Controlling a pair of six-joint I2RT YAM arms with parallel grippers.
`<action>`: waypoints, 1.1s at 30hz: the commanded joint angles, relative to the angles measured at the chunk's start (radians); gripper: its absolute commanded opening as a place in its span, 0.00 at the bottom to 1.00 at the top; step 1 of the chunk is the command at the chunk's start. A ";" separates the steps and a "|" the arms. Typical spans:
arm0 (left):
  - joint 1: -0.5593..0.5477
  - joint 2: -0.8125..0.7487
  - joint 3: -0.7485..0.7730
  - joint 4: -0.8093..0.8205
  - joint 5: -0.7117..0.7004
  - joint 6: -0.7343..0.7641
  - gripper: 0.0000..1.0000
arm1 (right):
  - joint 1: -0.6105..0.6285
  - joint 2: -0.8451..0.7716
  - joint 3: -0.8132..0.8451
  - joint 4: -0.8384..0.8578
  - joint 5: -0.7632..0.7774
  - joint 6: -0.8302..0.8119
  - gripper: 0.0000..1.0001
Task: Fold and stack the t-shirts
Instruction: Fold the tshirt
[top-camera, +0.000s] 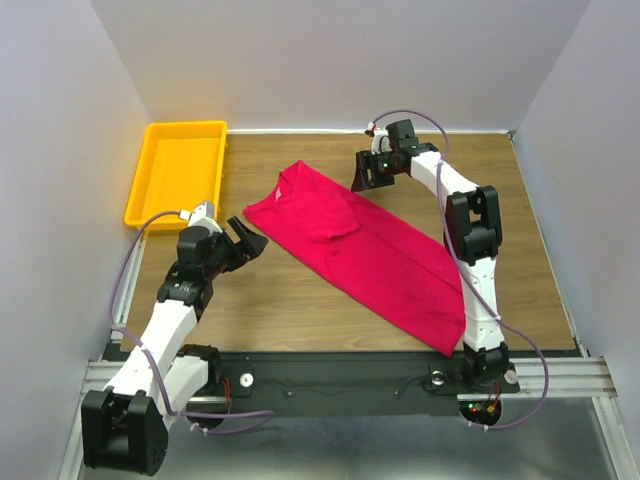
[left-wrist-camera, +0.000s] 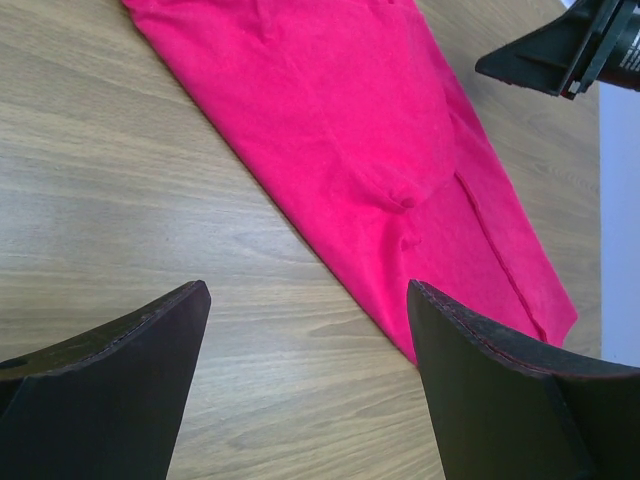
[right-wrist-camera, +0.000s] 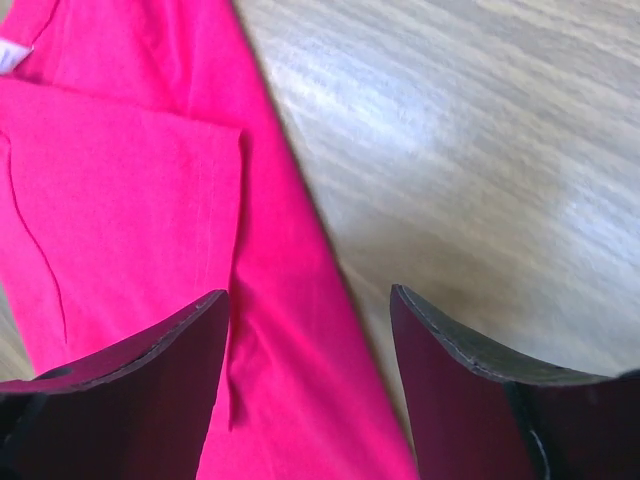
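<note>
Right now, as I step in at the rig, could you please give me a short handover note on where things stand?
Left gripper: open, empty, over bare table beside the collar end of the shirt.
Right gripper: open, empty, at the shirt's far edge.
T-shirt: flat on the table, lying diagonally, collar toward the far left. The yellow tray sits at the far left corner.
Done: the shirt appears folded lengthwise into a narrow band, one sleeve turned in on top.
Left: fold it across its length, then set it down as the stack.
</note>
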 joint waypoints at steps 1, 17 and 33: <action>0.004 0.026 -0.013 0.068 0.014 0.010 0.91 | 0.004 0.053 0.082 0.041 -0.051 0.056 0.70; 0.004 0.082 -0.001 0.086 0.031 0.041 0.91 | 0.010 0.113 0.029 0.031 -0.140 0.041 0.42; 0.005 0.094 0.016 0.080 0.027 0.045 0.91 | -0.067 0.125 0.127 0.045 0.037 0.143 0.01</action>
